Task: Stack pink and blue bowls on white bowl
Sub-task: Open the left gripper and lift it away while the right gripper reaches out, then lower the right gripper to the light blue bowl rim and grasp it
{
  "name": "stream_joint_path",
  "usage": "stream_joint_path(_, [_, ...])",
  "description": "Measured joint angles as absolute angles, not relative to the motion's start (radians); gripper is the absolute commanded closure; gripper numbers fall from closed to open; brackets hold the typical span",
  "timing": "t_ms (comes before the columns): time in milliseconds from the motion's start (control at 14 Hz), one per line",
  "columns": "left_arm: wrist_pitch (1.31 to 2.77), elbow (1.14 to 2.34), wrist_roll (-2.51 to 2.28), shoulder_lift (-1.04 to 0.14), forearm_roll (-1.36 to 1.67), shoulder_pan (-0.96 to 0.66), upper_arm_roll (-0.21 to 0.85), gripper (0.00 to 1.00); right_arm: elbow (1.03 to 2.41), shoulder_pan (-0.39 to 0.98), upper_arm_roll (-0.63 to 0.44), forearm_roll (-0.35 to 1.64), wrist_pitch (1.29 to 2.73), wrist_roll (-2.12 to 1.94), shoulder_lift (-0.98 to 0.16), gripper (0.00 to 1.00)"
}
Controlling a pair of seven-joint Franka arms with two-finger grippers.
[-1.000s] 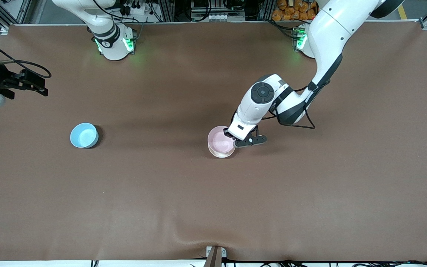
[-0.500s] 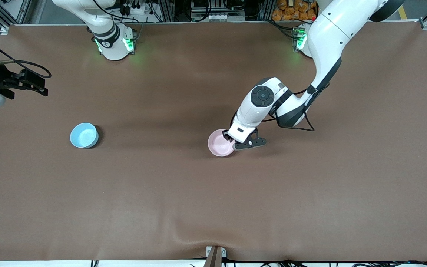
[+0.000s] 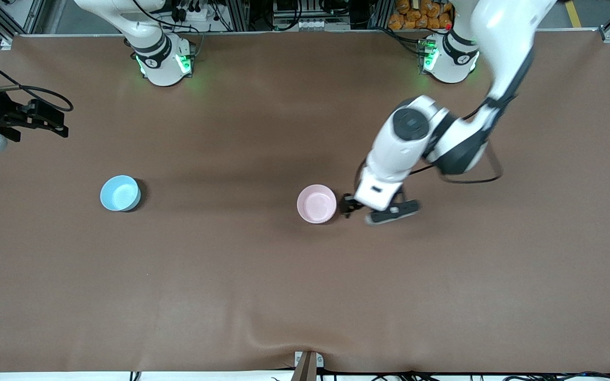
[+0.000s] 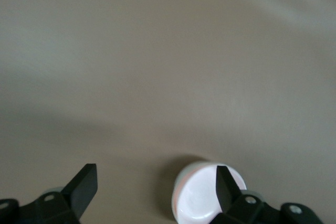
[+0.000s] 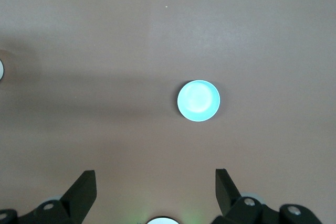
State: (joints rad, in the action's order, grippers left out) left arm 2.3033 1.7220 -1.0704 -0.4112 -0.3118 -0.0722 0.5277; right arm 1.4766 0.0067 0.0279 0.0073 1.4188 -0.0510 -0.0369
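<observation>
The pale pink bowl [image 3: 316, 203] sits nested in the white bowl near the table's middle. The white bowl is almost hidden under it in the front view. In the left wrist view the pink bowl [image 4: 202, 199] shows inside the white bowl's outer wall [image 4: 175, 195]. My left gripper [image 3: 351, 205] is open and empty, just beside this stack toward the left arm's end, also seen in its wrist view [image 4: 156, 192]. The sky blue bowl [image 3: 120, 193] stands alone toward the right arm's end. My right gripper [image 5: 156, 192] is open and empty, high over the table, with the blue bowl [image 5: 198, 100] far below it.
The brown table cover [image 3: 305, 296] stretches around both bowls. The right arm's base [image 3: 163, 63] and the left arm's base [image 3: 445, 58] stand along the table edge farthest from the front camera. A small clamp [image 3: 307, 362] sits at the nearest edge.
My left gripper lowered the pink bowl into the white bowl, let go of it, opened, and moved off toward the left arm's end. The right arm has not moved.
</observation>
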Motion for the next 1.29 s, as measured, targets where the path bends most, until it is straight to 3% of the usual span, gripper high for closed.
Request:
stream_joint_path(286, [2.115,1.706,-1.055,-0.236,-0.247,0.014,0.531,0.00,1.477,0.005,0.015,0.001,1.440,-0.050,-0.073,0.00])
stream_joint_path(571, [1.845,1.597,-0.928,-0.177,-0.183,0.064,0.530,0.00,1.478,-0.001,-0.008,-0.014,1.491,-0.050,-0.159,0.00])
stream_joint_path(786, [1.729,1.564,-0.765,-0.131,-0.128,0.139,0.530,0.00,1.502,-0.015,-0.015,-0.014,1.515,-0.048,-0.200,0.00])
stream_joint_path(1071, [1.627,1.559,-0.512,-0.066,-0.096,0.266,0.527,0.00,1.626,-0.033,-0.019,-0.014,1.593,-0.048,-0.208,0.00])
stream_joint_path(1286, [1.597,1.558,-0.343,-0.035,-0.094,0.308,0.509,0.00,1.784,-0.039,-0.024,-0.014,1.769,-0.046,-0.206,0.00])
